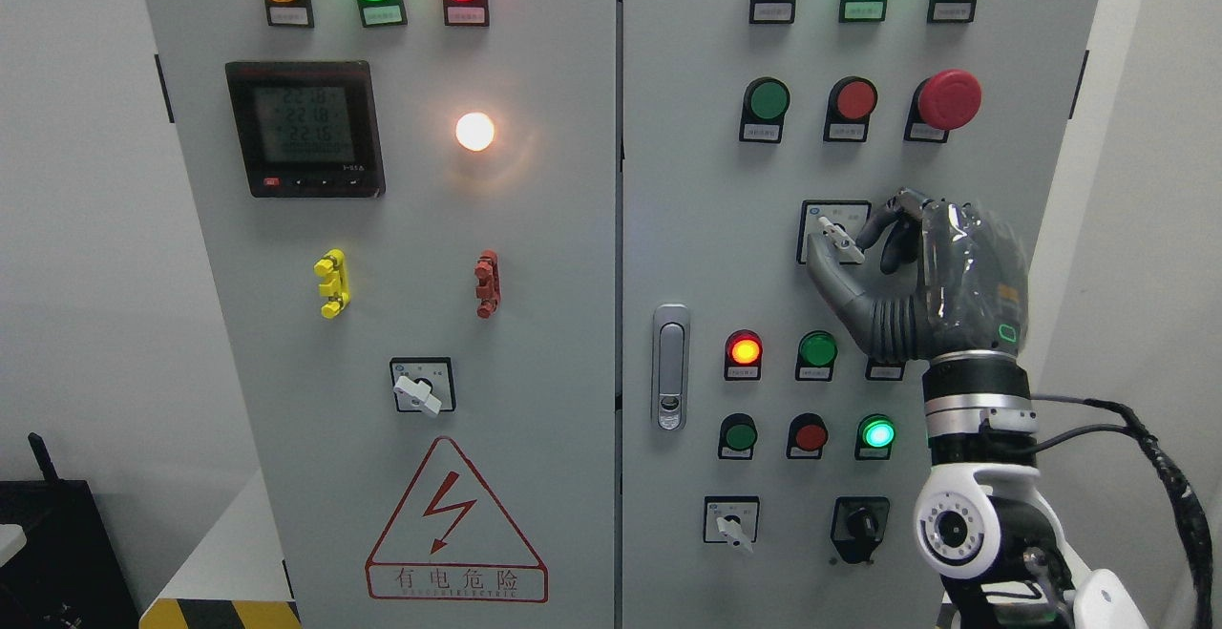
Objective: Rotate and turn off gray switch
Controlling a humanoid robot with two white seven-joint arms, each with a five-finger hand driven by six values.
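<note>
The gray rotary switch [832,231] sits on a square plate on the right cabinet door [687,228], its pale lever slanting down to the right. My right hand [840,247] reaches up from the lower right and is shut on that lever. The thumb [829,276] presses from below left and a dark fingertip [871,228] comes in from the right. The palm hides the panel to the right of the switch. The left arm does not show.
A red mushroom button [947,99] is above the hand. Lit lamps and push buttons [818,349] lie just below it. The door latch [670,366] is to the left. Two more rotary switches [733,526] [420,390] and a black selector [859,524] sit lower down.
</note>
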